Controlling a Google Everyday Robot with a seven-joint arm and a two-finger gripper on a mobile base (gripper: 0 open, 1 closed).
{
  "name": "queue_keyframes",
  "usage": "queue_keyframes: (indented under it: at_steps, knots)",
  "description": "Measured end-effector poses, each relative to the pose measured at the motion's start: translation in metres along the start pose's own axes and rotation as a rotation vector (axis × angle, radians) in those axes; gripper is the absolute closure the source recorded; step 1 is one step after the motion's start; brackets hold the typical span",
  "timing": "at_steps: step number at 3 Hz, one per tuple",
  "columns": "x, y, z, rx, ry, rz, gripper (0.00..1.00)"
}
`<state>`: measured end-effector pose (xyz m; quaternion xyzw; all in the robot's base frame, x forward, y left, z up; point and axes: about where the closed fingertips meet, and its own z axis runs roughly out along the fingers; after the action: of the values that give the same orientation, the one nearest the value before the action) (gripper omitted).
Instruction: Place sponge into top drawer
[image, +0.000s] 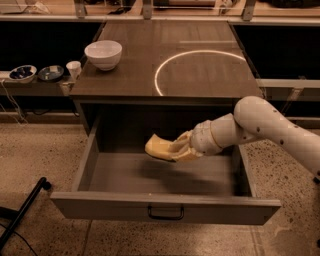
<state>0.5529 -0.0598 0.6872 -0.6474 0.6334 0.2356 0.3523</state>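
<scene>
The top drawer (165, 209) is pulled wide open below the brown table top; its flat front has a small dark handle (165, 216) at centre. My gripper (176, 149) reaches in from the right, over the drawer's open box. It is shut on the pale yellow sponge (159, 147), which sticks out to the left of the fingers. The sponge hangs above the drawer floor, near its middle, and casts a shadow on the floor below.
A white bowl (103, 54) stands on the table top (165, 65) at its left. A side shelf at far left holds two small dishes (22, 73) and a small white cup (74, 69). A black bar (22, 212) lies on the floor at lower left.
</scene>
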Motion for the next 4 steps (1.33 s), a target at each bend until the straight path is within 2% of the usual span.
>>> queue_keyframes:
  at_steps: [1, 2, 3, 4]
  knots:
    - [0.025, 0.013, 0.02, 0.012, 0.058, -0.02, 0.84]
    - [0.041, 0.016, 0.031, 0.04, 0.059, 0.006, 0.61]
    - [0.041, 0.015, 0.032, 0.043, 0.059, 0.006, 0.38]
    - [0.04, 0.015, 0.031, 0.041, 0.061, 0.004, 0.08]
